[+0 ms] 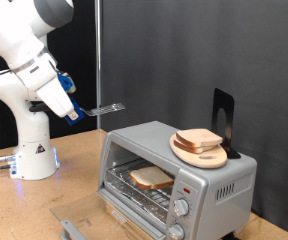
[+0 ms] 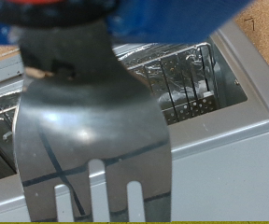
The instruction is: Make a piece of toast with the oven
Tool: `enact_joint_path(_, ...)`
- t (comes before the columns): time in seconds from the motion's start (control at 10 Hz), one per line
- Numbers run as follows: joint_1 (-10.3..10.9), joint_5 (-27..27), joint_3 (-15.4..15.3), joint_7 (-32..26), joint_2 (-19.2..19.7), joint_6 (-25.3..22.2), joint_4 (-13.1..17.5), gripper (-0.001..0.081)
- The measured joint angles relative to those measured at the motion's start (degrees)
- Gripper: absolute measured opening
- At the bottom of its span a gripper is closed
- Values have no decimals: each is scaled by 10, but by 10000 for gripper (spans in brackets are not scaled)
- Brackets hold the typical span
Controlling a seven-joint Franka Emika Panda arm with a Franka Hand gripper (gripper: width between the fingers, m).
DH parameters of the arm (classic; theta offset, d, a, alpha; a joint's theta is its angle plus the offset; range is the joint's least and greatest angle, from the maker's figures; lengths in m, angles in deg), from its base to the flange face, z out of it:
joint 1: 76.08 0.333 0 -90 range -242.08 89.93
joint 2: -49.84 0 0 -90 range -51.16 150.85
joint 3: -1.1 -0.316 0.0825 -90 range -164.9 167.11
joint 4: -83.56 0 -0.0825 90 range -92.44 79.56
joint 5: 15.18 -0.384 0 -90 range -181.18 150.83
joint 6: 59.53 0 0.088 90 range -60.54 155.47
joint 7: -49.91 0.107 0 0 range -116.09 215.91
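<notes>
Your end effector (image 1: 72,104) clenches a silver metal fork (image 1: 106,108) above the small silver-grey toaster oven (image 1: 179,170), whose door hangs open with a pale tan-crusted bread slice (image 1: 150,178) on its rack, likely for lifting toast.

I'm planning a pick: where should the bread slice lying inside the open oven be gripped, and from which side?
Probably by its front crust edge, coming in through the open door. The piece of toast lies flat on the wire rack inside the oven, so the roof blocks a top approach. The gripper hangs up at the exterior view's left with a fork sticking out of it.
</notes>
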Motion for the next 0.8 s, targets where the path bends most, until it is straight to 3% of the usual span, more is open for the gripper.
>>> enact_joint_path(0.8,1,-11,-1,5,0,-21,5,269)
